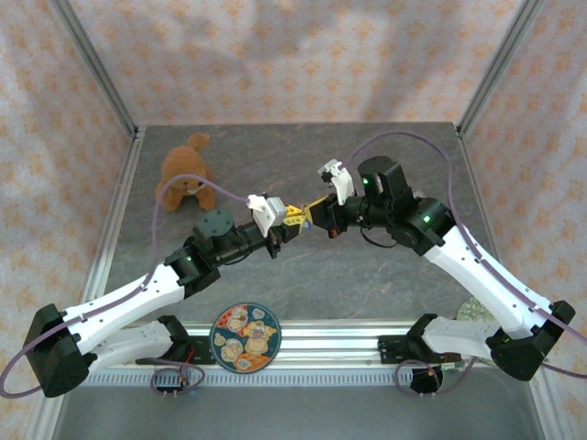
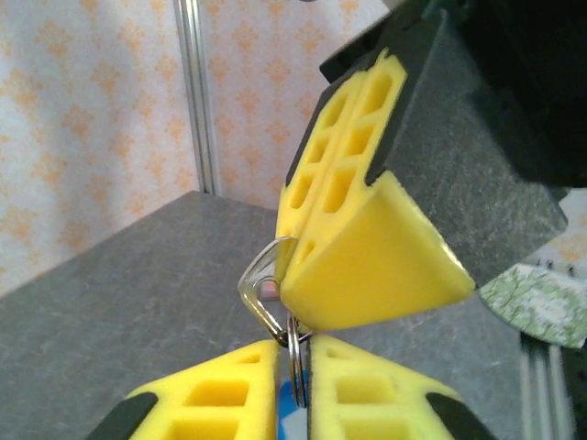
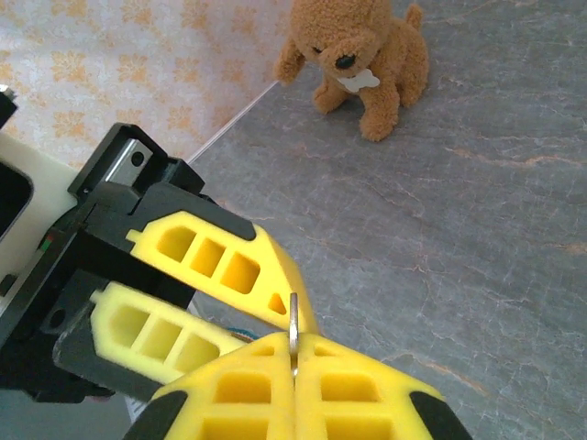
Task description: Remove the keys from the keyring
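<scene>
A: Where are the two grippers?
B: In mid-air over the middle of the grey table (image 1: 367, 275), tip to tip; the left gripper (image 1: 291, 221) reaches in from the left and the right gripper (image 1: 304, 213) from the right, and they meet at an angle

A: How do the left jaws stand?
B: Nearly together; in the left wrist view only a narrow slot parts its two yellow pads (image 2: 220, 396); the wire keyring (image 2: 294, 343) sits in that slot with a scrap of blue (image 2: 288, 396) below it, so I read the jaws as clamped on the keyring

A: And the right jaws?
B: Pressed shut on the key (image 2: 259, 308); its pale looped head sticks out sideways from the tips, and its lower end meets the keyring; in the right wrist view the metal shows edge-on, a thin strip rising from the closed seam

A: So the key is off the table?
B: Yes; it is held up between the two grippers, clear of the surface

A: Anything else about?
B: A brown toy dog (image 1: 186, 172) sits at the far left, well apart from the grippers; a round patterned plate (image 1: 245, 337) lies at the near edge, left of centre; a green-patterned plate (image 1: 471, 312) is partly hidden at the near right
</scene>
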You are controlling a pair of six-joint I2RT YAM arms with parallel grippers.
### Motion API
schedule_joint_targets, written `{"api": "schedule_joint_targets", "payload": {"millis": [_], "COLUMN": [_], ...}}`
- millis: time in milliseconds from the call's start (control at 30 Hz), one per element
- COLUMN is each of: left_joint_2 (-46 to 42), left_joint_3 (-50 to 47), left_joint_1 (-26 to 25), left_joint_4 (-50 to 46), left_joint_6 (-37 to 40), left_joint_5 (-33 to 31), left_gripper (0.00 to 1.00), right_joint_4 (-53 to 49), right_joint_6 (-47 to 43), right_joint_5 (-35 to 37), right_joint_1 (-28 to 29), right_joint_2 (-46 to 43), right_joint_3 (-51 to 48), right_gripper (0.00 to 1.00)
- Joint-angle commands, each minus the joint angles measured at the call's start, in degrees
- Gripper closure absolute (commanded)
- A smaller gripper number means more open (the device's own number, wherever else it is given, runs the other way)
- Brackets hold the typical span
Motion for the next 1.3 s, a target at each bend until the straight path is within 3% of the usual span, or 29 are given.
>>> {"api": "schedule_joint_targets", "payload": {"millis": [0,67,433,667,833,900,1267], "left_joint_2": [-0.1,-0.8,-4.7,-5.8,-8.0,-9.0,-12.5], "left_joint_3": [2.0,1.3,-0.5,-1.7,-4.6,-5.7,-8.6], "left_joint_1": [0.0,0.0,-0.1,0.0,0.0,0.0,0.0], "left_joint_4": [1.6,2.3,6.4,6.5,6.4,6.2,3.8], "left_joint_6": [0.4,0.5,0.1,-0.2,-1.3,-1.7,-2.0], "left_joint_5": [-1.2,-1.7,-3.5,-3.0,-3.8,-4.5,-5.8], "left_gripper": [0.95,1.00,1.00,1.00,0.75,0.70,0.66], "right_joint_4": [0.3,1.1,6.4,6.0,4.2,3.6,2.7], "right_joint_6": [1.2,2.0,7.6,6.4,4.2,3.5,2.4], "right_joint_5": [-0.8,-0.8,-4.2,-3.7,-2.6,-2.7,-3.1], "right_joint_1": [0.5,0.5,-1.0,-1.1,-1.1,-1.1,-1.1], "right_joint_2": [-1.8,-2.1,-2.3,-2.6,-2.8,-2.6,-2.3], "right_joint_3": [-0.4,-0.8,-5.3,-3.7,-1.9,-1.3,-0.4], "right_gripper": [1.00,1.00,1.00,1.00,1.00,1.00,1.00]}}
